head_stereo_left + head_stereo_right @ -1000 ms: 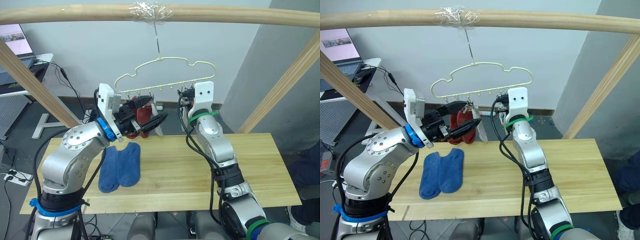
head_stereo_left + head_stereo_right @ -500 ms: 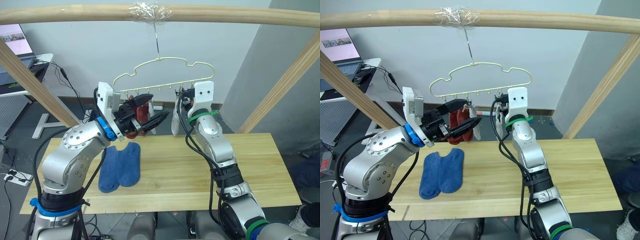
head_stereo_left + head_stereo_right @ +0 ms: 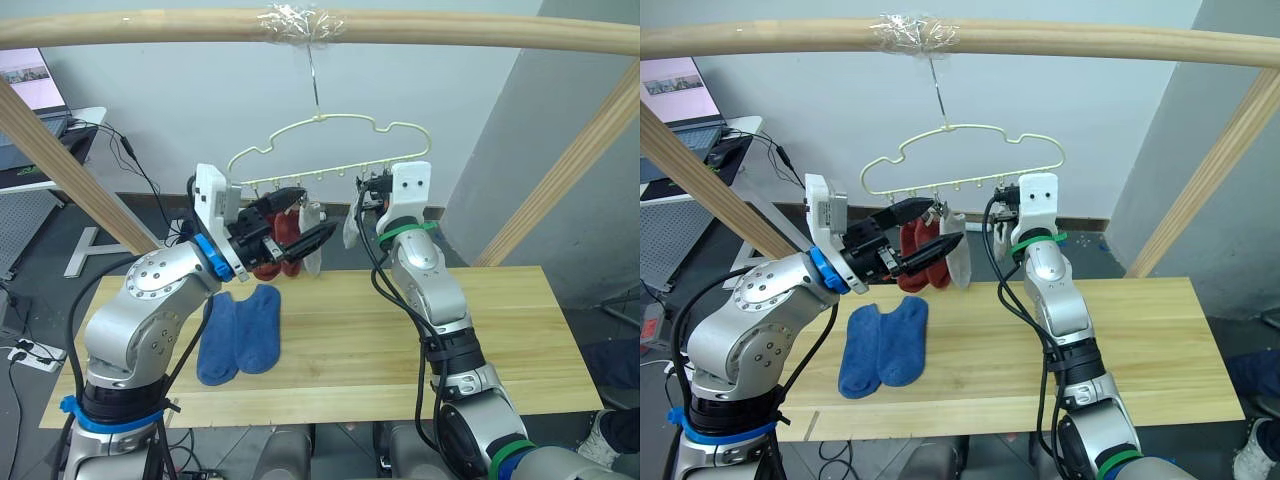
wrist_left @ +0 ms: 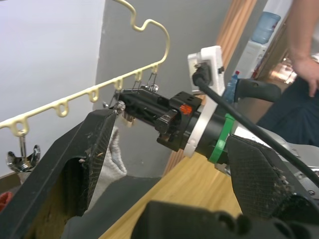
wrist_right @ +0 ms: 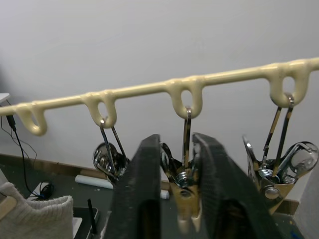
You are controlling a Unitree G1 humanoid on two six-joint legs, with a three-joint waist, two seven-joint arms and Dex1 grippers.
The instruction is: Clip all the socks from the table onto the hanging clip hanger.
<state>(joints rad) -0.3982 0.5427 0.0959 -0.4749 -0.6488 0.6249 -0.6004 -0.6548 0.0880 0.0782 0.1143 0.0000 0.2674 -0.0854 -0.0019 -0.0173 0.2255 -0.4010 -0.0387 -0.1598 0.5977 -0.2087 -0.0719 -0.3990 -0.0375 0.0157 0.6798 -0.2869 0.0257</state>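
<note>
Right gripper [image 5: 172, 199] is squeezing a metal clip [image 5: 183, 191] on the clip hanger [image 3: 330, 125], upper centre. Left gripper [image 3: 300, 220] is gaping wide beside the hanging grey sock [image 3: 311, 240]. Blue socks [image 3: 240, 335] are lying on the table [image 3: 500, 330], lower left. Risk: the hanger swinging and the clip slipping.

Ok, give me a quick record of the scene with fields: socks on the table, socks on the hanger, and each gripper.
on table: two blue knit socks lying side by side on the light wood plank table
on hanger: rust red socks and a light grey sock hang from the pale yellow wire clip hanger
left gripper: open, at the grey sock
right gripper: squeezing a metal clip
</note>
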